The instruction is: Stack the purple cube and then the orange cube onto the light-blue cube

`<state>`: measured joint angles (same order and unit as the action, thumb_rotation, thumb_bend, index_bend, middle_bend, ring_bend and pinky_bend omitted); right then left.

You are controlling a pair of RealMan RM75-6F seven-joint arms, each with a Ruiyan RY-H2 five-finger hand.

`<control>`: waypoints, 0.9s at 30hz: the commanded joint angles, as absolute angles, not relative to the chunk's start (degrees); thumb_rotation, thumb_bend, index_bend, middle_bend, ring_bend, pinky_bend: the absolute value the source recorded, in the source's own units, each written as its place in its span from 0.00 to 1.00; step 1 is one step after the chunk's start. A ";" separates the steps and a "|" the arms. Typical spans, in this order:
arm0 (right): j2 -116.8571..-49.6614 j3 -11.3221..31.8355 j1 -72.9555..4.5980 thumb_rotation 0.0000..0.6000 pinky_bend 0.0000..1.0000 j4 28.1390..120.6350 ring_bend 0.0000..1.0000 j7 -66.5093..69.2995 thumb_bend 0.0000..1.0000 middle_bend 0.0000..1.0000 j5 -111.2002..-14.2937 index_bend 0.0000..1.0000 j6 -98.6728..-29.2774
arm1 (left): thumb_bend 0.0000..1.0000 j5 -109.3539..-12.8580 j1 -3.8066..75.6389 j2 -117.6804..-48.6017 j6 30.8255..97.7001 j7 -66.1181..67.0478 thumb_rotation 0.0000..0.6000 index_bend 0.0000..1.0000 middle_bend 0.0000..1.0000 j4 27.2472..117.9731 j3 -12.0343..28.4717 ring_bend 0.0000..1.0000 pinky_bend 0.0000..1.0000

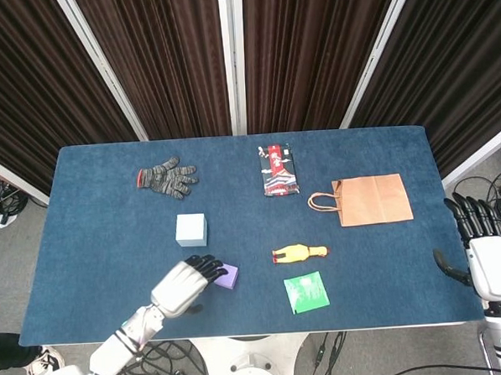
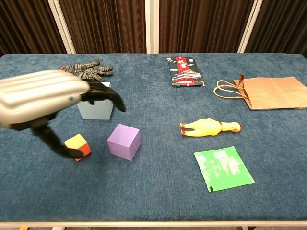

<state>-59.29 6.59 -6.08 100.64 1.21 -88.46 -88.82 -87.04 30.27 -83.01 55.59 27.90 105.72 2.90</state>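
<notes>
Purple cube [image 2: 124, 141] sits on the blue table [image 1: 92, 204], just in front of the light-blue cube [image 2: 95, 106] and a little to its right, apart from it. The orange cube [image 2: 78, 145] lies in front of the light-blue cube and slightly left, near the purple cube but not touching; the head view hides it under the hand. The left hand [image 2: 45, 98] hovers over the two small cubes, its dark fingers [image 1: 206, 264] spread and holding nothing, fingertips above the purple cube's near-left edge. The right hand [image 1: 487, 251] rests off the table's right edge, far from the light-blue cube, fingers apart and empty. Behind the light-blue cube lies a knitted glove [image 1: 167, 178]. To its right are a rubber chicken [image 2: 209, 127], a green packet [image 2: 223, 168], a brown paper bag [image 1: 370, 200] and a printed pouch [image 1: 277, 171].
</notes>
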 commanded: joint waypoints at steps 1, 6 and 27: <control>-59.21 6.79 -5.97 1.00 0.00 100.39 0.00 1.89 0.23 0.04 -88.61 0.07 -89.24 | 0.17 -82.86 32.86 -85.61 52.89 29.98 1.00 0.31 0.35 105.46 5.08 0.23 0.33; -59.12 7.04 -5.86 1.00 0.00 99.98 0.00 3.07 0.23 0.04 -88.55 0.07 -89.65 | 0.18 -77.46 35.31 -87.98 50.63 31.25 1.00 0.31 0.37 103.73 6.47 0.25 0.35; -59.04 7.43 -5.57 1.00 0.00 99.24 0.00 4.99 0.23 0.05 -88.71 0.07 -90.52 | 0.21 -71.04 39.67 -94.51 52.00 32.05 1.00 0.32 0.41 94.94 5.09 0.27 0.36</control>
<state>-59.04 7.44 -5.58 99.24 4.99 -88.71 -90.52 -70.67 39.46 -94.26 51.72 32.00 95.46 5.41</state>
